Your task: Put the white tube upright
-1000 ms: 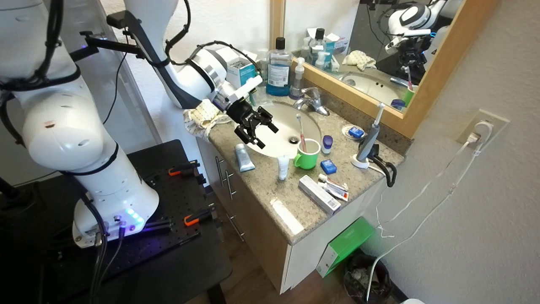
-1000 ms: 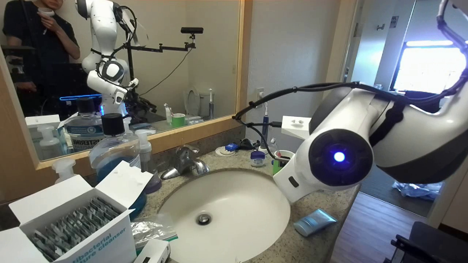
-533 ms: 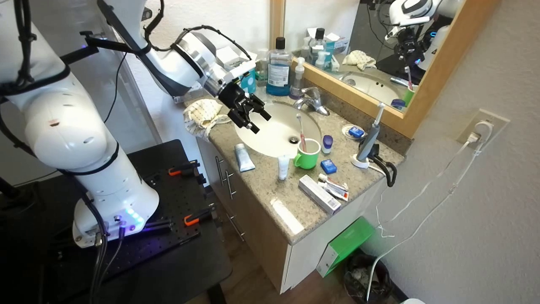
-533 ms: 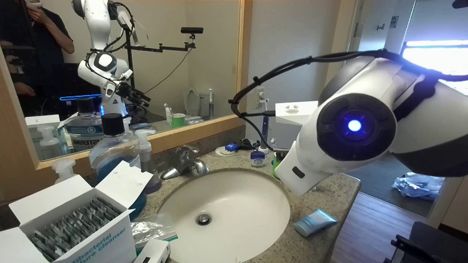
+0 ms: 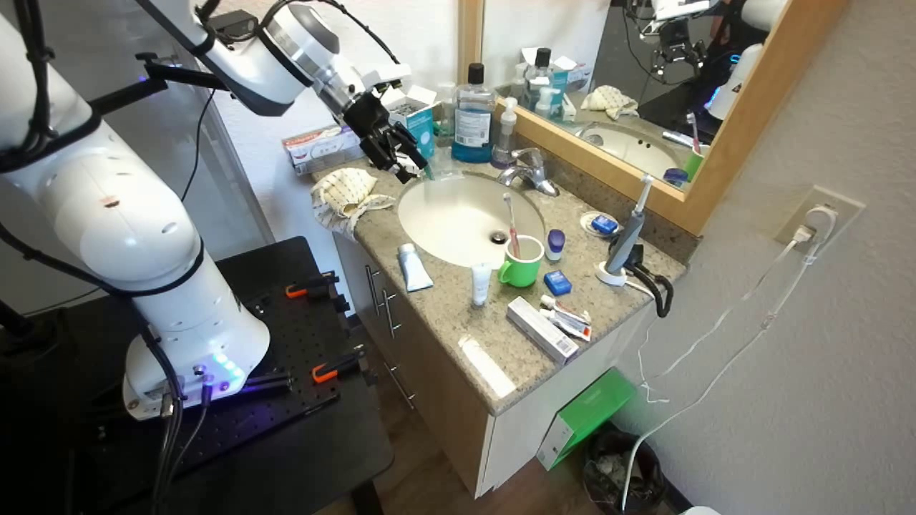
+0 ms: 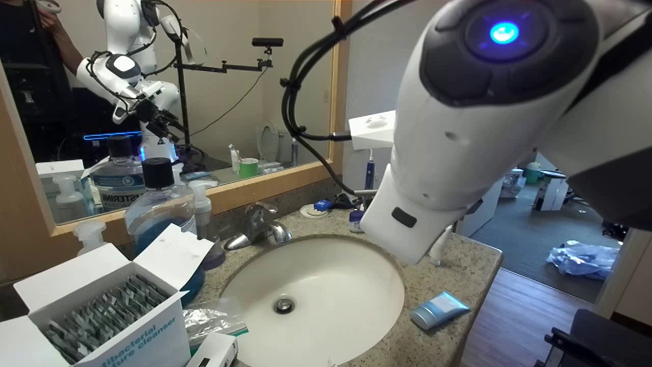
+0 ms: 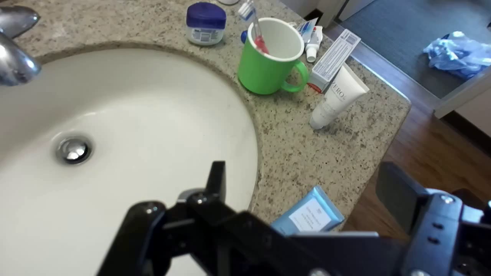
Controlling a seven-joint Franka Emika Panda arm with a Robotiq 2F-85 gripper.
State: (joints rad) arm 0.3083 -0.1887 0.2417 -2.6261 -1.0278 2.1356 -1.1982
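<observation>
We see the small white plastic squeeze tube [image 7: 339, 96] standing on its cap, flat end upward, on the speckled stone countertop [image 5: 447, 312]. It is near the drawer-side edge, between that edge and a round green cup [image 5: 520, 270] with a white inside, just beside the cup but apart from it. The black two-fingered gripper [image 7: 307, 188] is well apart from the white tube, toward the opposite end of the countertop: in an exterior view it shows against the rim of the oval white basin [image 5: 458, 222], at the end toward a cream patterned cloth [image 5: 347, 197]; it hangs well above the countertop. We find it released, its fingers [image 7: 217, 178] spread wide, and through the gap in the wrist view we see a flat light-blue squeeze tube [image 7: 308, 216] lying near the drawer-side edge; the white tube appears beyond, toward the upper right. Bare stone lies between the white tube and the front corner, with a bright strip of glare [image 5: 486, 366] beside the edge. Toward the end edge, a long white cardboard carton [image 5: 542, 329] and two small toothpaste tubes [image 5: 567, 324] take up room, with a small blue box [image 5: 557, 282] closer to the cup. In an exterior view the white robot arm [image 6: 473, 148] covers part of the white tube.
</observation>
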